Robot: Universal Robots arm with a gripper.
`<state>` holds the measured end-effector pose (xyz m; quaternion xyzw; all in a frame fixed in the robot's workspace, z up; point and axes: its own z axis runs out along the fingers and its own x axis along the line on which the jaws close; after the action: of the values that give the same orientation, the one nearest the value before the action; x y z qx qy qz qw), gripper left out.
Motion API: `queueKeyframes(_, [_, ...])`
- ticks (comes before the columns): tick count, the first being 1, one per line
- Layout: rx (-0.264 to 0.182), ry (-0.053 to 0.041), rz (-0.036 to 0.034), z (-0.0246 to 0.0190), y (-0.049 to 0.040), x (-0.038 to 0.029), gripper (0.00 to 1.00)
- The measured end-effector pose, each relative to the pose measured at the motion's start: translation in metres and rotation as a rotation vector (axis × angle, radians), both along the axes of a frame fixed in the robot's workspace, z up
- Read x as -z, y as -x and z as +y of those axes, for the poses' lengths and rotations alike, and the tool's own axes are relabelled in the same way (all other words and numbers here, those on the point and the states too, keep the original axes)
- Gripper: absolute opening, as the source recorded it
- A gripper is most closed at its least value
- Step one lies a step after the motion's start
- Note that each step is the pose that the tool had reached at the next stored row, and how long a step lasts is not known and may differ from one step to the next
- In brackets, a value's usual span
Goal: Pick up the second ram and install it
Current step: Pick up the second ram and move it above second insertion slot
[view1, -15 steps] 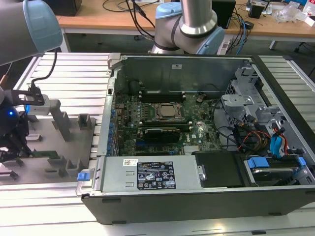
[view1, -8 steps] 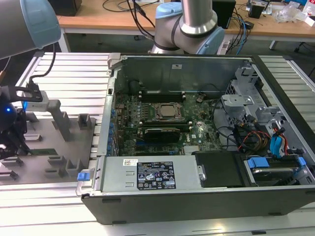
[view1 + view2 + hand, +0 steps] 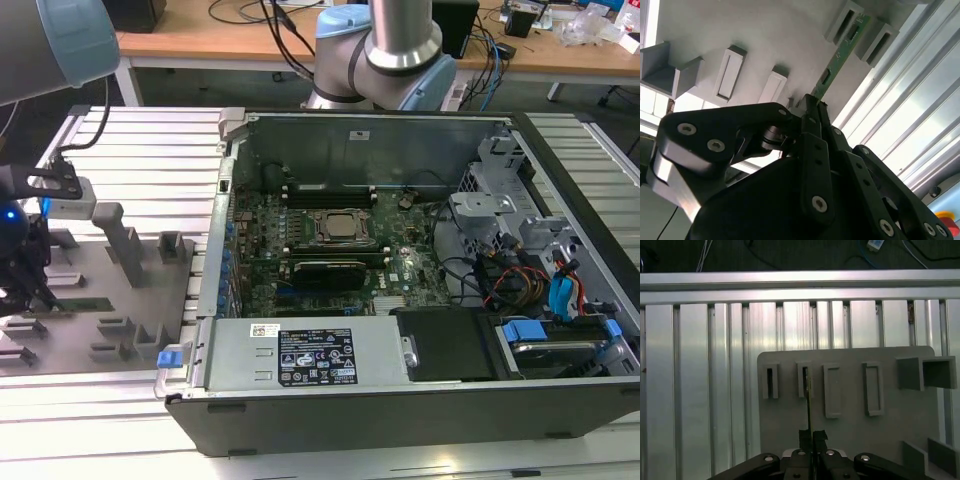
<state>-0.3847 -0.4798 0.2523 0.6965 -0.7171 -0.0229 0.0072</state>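
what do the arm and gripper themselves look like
The robot arm is silver-grey metal tube with pale blue joint caps. The black gripper has flat bar linkages studded with round silver screw heads. In the exterior view a black cable loops by the wrist, near a small blue light.

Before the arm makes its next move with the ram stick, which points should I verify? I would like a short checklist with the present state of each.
1. Fingers holding the ram stick: ok, closed on its near end in both wrist views.
2. Stick in line with the fingers: ok, it runs straight out from them in the first wrist view.
3. Stick out of the gray holder block: not ok, its far end sits at the block's slot.
4. Computer case open: ok, the motherboard is exposed.
5. Free memory slot: cannot tell.
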Motion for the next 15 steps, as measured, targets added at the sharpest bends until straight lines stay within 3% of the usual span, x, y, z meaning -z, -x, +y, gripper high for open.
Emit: queueKeyframes(15, [0.000, 0.0000, 0.0000, 0.0001, 0.0000, -0.0295, 0.13])
